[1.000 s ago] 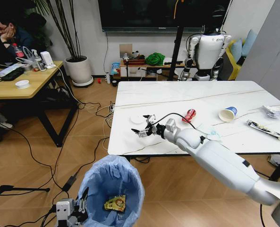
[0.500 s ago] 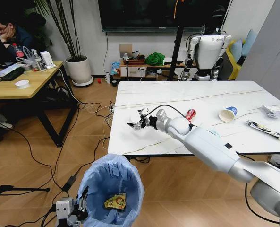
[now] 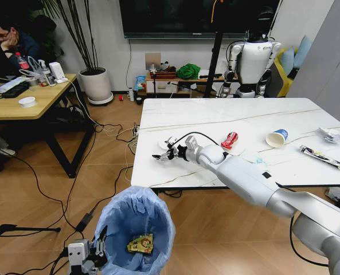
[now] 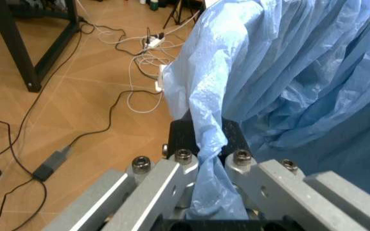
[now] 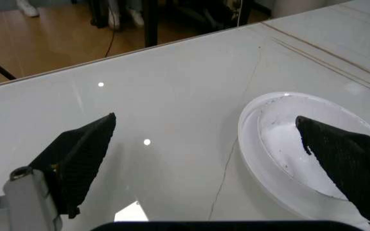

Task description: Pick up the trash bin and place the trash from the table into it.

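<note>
The trash bin [image 3: 135, 226], lined with a light-blue bag [image 4: 288, 72], stands on the floor in front of the table [image 3: 227, 117]. My left gripper [image 3: 88, 255] [image 4: 207, 144] is shut on the bag at the bin's rim. A yellow wrapper [image 3: 140, 245] lies inside. My right gripper [image 3: 164, 152] [image 5: 214, 159] hangs open low over the table's left end, one finger over the white disc [image 3: 165, 143] [image 5: 300, 154] and the other left of it. Farther right on the table lie a red can [image 3: 230, 140], a mask [image 3: 254, 160], a paper cup [image 3: 277, 138], crumpled paper [image 3: 330, 134] and a dark wrapper [image 3: 323, 157].
A wooden desk [image 3: 20, 100] stands at the left, with cables [image 3: 109, 132] trailing over the floor between it and the table. A potted plant [image 3: 95, 85] and a white humanoid robot [image 3: 251, 60] stand by the back wall.
My right gripper has slid left along the table to the white disc, and the arm is stretched farther out. The bin and left gripper have not moved.
</note>
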You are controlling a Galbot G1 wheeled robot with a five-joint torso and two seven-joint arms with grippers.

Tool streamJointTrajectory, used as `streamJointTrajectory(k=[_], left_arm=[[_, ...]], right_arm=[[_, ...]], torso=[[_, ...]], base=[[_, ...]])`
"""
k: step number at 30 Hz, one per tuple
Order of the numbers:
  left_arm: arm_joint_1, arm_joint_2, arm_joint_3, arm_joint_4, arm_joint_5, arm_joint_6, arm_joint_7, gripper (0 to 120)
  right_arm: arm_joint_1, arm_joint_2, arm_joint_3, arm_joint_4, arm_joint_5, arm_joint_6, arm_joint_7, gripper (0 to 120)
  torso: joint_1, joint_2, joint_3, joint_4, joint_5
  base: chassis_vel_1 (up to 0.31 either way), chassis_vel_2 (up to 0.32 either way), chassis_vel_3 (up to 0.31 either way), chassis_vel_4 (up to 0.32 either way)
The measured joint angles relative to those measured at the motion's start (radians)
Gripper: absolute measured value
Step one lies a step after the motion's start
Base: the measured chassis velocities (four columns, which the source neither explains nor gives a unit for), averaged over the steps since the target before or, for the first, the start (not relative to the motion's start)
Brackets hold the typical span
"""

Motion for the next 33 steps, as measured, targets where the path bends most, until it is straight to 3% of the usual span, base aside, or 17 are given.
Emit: streamJointTrajectory(k=[9,11,33], left_arm=[[0.000,-0.001,0.000,0.000,0.000,-0.001,0.000,0],[0.000,-0.001,0.001,0.001,0.000,-0.001,0.000,0],[-0.001,-0.006,0.015,0.008,0.006,-0.005,0.000,0]], right_arm=[[0.009,0.028,0.000,-0.064,-0.006,0.014,-0.031,100],[0.011,0.028,0.000,-0.066,-0.007,0.015,-0.034,94],[0.015,0.009,0.000,-0.064,-0.010,0.016,-0.038,15]], torso=[[0.000,0.000,0.000,0.0001,0.0000],[0.000,0.000,0.000,0.0000,0.0000],[0.000,0.000,0.000,0.0000,0.0001]], base=[[0.000,0.000,0.000,0.000],[0.000,0.000,0.000,0.000],[0.000,0.000,0.000,0.000]])
